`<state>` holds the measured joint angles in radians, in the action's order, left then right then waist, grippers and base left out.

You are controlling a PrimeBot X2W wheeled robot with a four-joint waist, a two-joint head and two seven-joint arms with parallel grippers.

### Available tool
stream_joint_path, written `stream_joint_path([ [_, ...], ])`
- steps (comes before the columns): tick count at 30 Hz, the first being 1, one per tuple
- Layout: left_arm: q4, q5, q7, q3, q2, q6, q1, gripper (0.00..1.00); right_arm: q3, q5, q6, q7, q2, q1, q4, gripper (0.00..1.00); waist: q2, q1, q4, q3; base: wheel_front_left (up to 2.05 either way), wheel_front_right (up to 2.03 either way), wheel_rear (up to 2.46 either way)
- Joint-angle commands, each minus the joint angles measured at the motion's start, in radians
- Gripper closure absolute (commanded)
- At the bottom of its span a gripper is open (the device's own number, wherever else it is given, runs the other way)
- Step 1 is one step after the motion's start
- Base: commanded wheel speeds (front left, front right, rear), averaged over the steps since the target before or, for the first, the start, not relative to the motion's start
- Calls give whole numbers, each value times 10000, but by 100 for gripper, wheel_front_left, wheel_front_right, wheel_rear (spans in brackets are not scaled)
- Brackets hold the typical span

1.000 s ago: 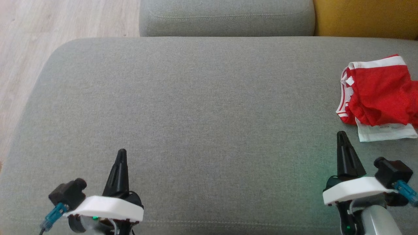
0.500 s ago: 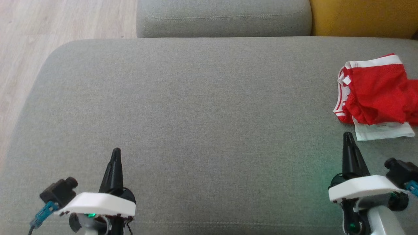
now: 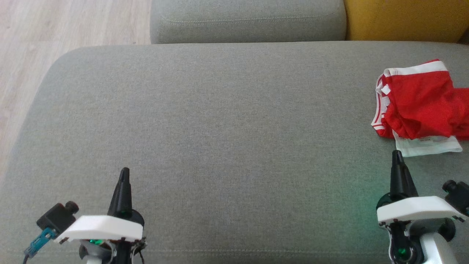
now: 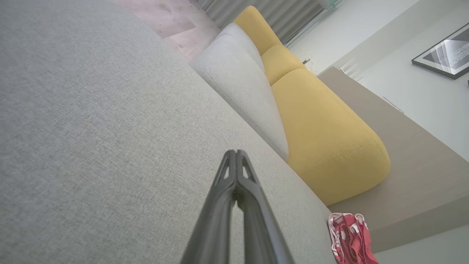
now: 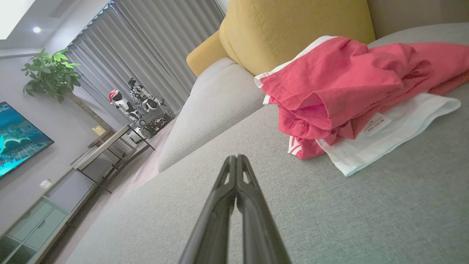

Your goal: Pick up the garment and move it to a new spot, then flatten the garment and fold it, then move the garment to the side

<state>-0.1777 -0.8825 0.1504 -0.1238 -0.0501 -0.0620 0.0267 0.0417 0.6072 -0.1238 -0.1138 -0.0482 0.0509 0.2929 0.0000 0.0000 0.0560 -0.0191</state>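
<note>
Both pinched shut and empty, our left gripper (image 3: pixel 124 172) sits far from the yellow cushion (image 3: pixel 399 20) and our right gripper (image 3: pixel 397 154) nearer it, where the crumpled garment (image 3: pixel 417 106) lies just in front, so we risk pinching only one loose layer.

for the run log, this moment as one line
stage: pre-grasp | garment: bunched, sofa right | left end effector: shut, empty | right end effector: shut, empty, near garment

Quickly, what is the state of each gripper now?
Left gripper: closed, holding nothing.
Right gripper: closed, holding nothing, just short of the red garment.
</note>
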Motion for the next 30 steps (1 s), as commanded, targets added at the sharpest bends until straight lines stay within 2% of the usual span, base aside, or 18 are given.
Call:
stream_joint_path([
  [1,260,-266,-94,238,-161,-108,-561,100,-2,357,-27,79,-28,463,-390,100,0,0,-12,3,0,0,0],
  [30,-77,-2996,-905,866,-220,-323,-838,100,267,3936,-43,892,-25,503,-425,100,0,0,-215,61,0,0,0],
])
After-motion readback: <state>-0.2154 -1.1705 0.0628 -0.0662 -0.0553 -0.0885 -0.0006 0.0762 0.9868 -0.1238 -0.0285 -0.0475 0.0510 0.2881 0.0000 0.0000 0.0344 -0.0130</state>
